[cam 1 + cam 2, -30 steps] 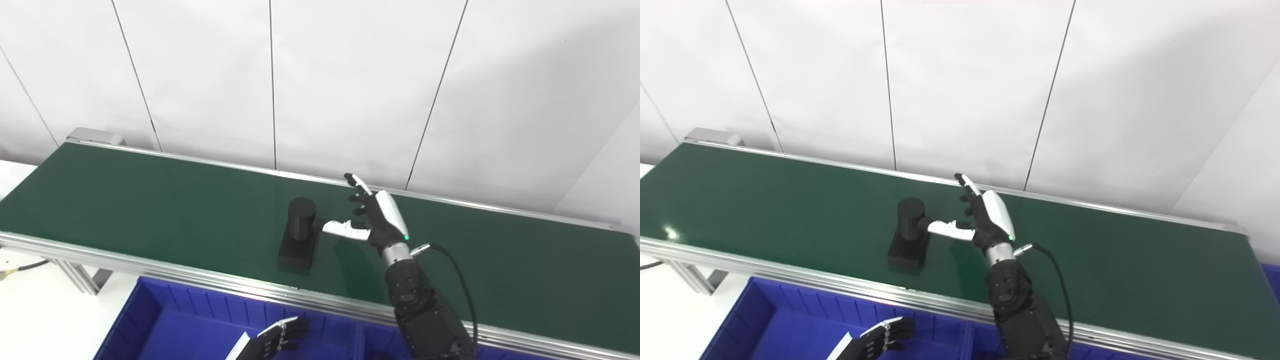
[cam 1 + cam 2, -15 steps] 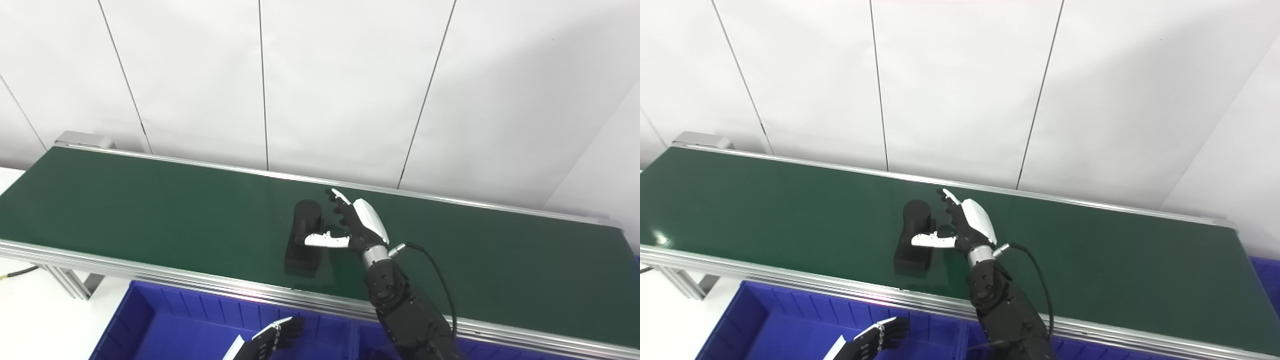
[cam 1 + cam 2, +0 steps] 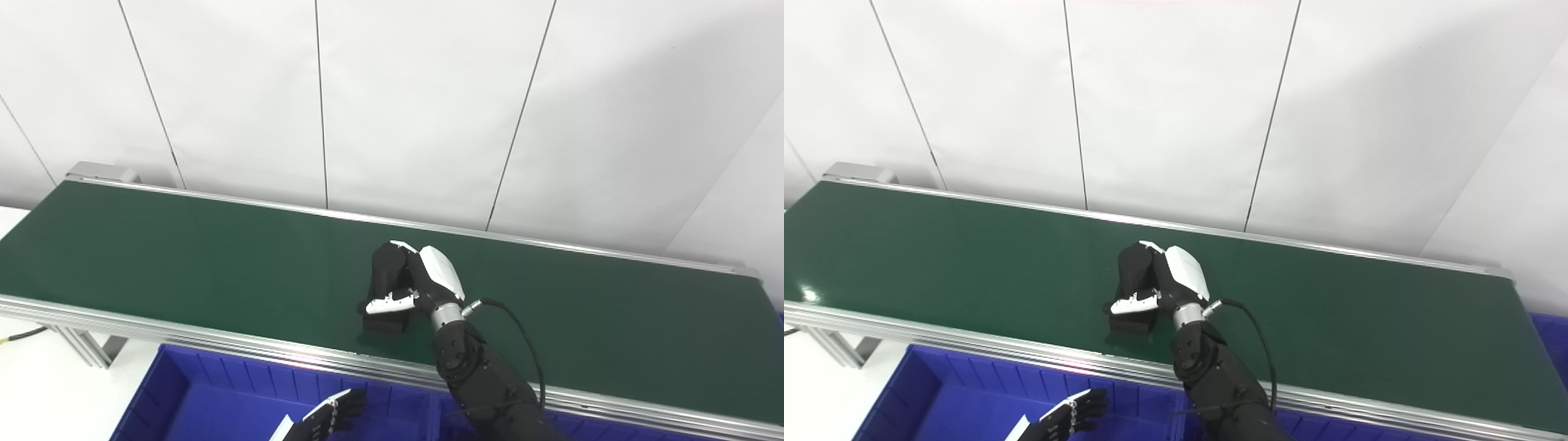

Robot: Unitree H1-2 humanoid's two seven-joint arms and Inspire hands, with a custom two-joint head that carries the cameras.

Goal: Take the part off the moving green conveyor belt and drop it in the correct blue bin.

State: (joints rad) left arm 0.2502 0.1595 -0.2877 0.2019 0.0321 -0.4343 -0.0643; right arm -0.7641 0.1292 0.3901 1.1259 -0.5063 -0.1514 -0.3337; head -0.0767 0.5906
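A black part, an upright cylinder on a flat block base, stands on the green conveyor belt near its front edge. My right hand is around the part but still open, just starting to close: its fingers wrap over the cylinder from the right and behind, and its white thumb lies across the front just above the base. The base still rests on the belt. My left hand hangs low over the blue bin, fingers loosely apart, holding nothing.
The belt's aluminium front rail runs between the belt and the blue bin below it. A corner of another blue bin shows at the far right. A white panelled wall stands close behind the belt. A black cable loops from my right wrist.
My right hand has moved left onto the part and brought its still-open fingers and thumb around the cylinder. The part has drifted slightly right along the belt. The left hand has stayed over the bin.
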